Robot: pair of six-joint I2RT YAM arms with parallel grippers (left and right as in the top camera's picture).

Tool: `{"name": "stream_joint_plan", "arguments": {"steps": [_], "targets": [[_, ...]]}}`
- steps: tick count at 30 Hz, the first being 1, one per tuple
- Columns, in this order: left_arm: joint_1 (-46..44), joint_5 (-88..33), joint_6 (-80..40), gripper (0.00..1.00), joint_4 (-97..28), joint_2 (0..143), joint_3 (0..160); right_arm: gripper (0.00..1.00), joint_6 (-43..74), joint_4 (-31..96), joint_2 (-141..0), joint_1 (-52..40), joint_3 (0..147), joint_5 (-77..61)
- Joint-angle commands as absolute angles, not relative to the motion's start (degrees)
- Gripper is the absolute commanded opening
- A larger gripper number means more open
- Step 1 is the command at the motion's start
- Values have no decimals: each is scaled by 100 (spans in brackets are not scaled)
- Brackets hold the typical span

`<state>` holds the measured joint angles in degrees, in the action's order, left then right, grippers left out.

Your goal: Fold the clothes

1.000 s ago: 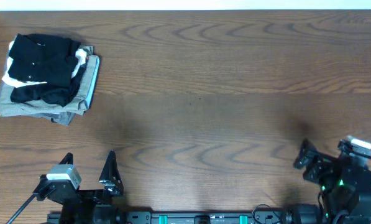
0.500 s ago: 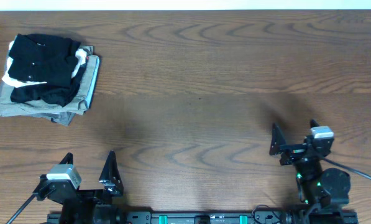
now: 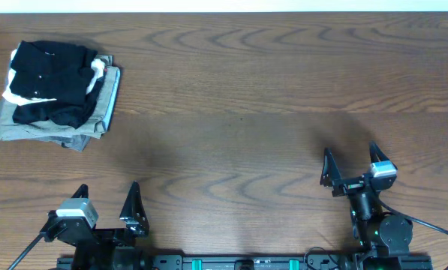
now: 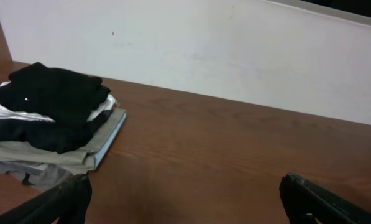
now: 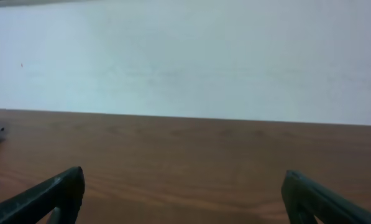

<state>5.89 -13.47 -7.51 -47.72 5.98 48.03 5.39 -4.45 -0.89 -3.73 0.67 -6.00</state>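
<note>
Black T-shirt [image 3: 49, 82] lies bunched on top of a stack at the counter's [image 3: 246, 112] far-left corner; sleeves and collar cannot be told apart. White garment [image 3: 13, 97] and grey garments [image 3: 28, 129] beneath are mostly covered. Overhead view cuts off both arms at the lower edge. Left pincer [image 3: 107, 196]: fingers wide apart, holding nothing, well apart from the stack. Right pincer [image 3: 351, 159]: fingers wide apart, holding nothing.

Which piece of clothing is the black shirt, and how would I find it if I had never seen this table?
On the wooden table, look to the far left corner, where a small pile of clothes sits. The black T-shirt lies loosely bunched on top, over a white garment and grey garments. It is the uppermost dark piece in the pile.
</note>
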Motion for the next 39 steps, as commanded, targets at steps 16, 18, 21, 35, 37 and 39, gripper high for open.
{"name": "stream_joint_plan", "arguments": {"steps": [16, 18, 21, 35, 37, 39], "targets": [[569, -1319, -781, 98, -4748, 624, 4786, 99, 460, 399, -32, -75, 32, -362], [569, -1319, -781, 98, -4748, 624, 4786, 99, 464, 397, -32, -78, 32, -368], [569, -1319, -781, 98, -4748, 624, 4786, 99, 462, 390, -32, -80, 32, -386], [569, -1319, -781, 98, -4748, 624, 4786, 99, 462, 390, -32, -80, 32, -388], [569, -1319, -779, 98, -4748, 624, 4786, 99, 462, 390, -32, -80, 32, -388], [569, -1319, -781, 98, -4748, 624, 4786, 99, 462, 390, -32, -80, 32, -388]]}}
